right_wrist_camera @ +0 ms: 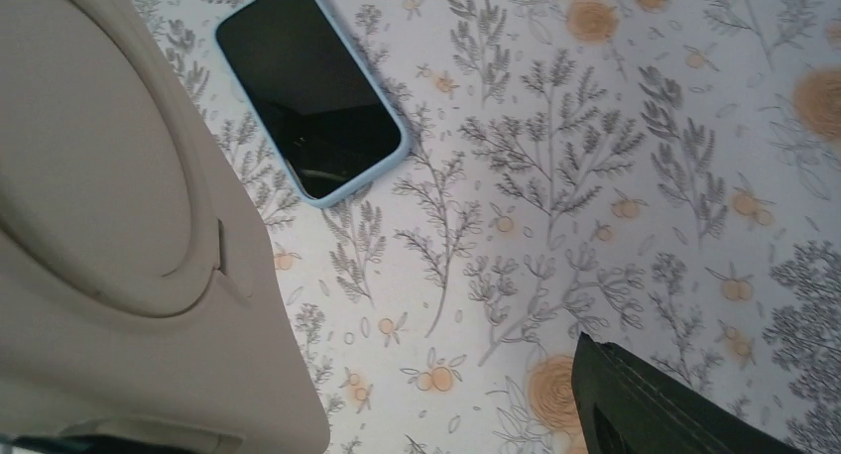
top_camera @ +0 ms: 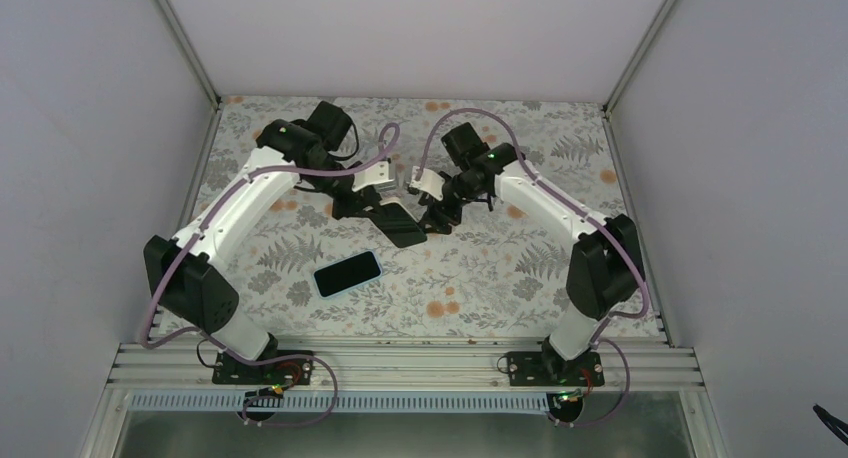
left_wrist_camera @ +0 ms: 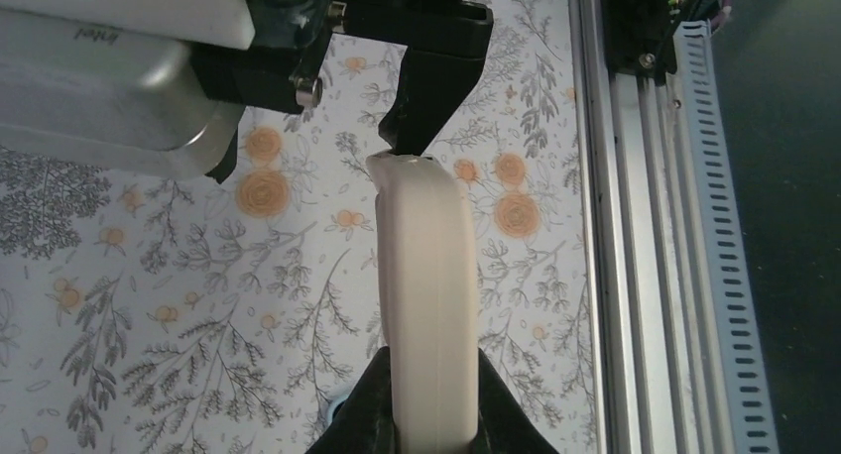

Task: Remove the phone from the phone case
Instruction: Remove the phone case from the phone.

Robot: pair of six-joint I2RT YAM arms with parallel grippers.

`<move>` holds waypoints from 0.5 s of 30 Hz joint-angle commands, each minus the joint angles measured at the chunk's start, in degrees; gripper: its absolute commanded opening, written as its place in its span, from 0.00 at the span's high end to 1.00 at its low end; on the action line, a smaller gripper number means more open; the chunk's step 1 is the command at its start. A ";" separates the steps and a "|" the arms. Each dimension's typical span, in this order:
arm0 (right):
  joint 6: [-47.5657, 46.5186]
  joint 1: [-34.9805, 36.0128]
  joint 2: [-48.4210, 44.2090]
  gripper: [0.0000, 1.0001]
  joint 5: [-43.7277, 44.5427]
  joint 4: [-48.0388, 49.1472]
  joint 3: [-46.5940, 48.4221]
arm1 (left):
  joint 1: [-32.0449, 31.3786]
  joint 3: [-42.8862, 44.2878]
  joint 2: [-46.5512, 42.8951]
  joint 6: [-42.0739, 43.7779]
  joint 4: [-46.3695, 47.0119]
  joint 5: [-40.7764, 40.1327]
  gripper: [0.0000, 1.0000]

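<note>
The phone (top_camera: pixel 347 274), black screen with a light blue rim, lies flat on the floral table, out of the case; it also shows in the right wrist view (right_wrist_camera: pixel 307 87). My left gripper (top_camera: pixel 385 213) is shut on the phone case (top_camera: pixel 402 225) and holds it above the table. In the left wrist view the beige case (left_wrist_camera: pixel 426 295) stands edge-on between my fingers (left_wrist_camera: pixel 362 419). My right gripper (top_camera: pixel 437 218) is open at the case's far end, one finger (left_wrist_camera: pixel 436 87) touching that end. In the right wrist view the case (right_wrist_camera: pixel 99 196) fills the left side and one finger (right_wrist_camera: pixel 645 404) is apart from it.
The floral table mat (top_camera: pixel 480 278) runs to a metal rail (top_camera: pixel 400 363) at the near edge. White walls close in the left, right and back sides. The phone lies near the front middle, between the two arm bases.
</note>
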 commanded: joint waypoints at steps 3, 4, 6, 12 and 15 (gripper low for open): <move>1.74 6.45 2.25 0.20 -16.12 6.68 7.19 | -0.78 1.84 -1.30 0.69 6.09 14.56 0.98; 1.51 6.53 3.24 0.19 -18.71 5.33 8.62 | -0.44 1.99 -1.29 0.47 6.53 14.62 0.98; -0.83 6.62 5.93 0.17 -24.75 0.27 12.75 | 0.50 2.11 -1.32 -0.04 8.14 14.49 0.98; -15.27 7.73 13.18 0.12 -47.13 -19.71 22.48 | 5.75 -1.14 -2.79 -3.89 17.77 10.09 0.98; -16.29 9.63 12.94 0.13 -49.25 -21.67 24.28 | 8.63 -3.82 -2.88 -5.94 23.97 7.66 0.98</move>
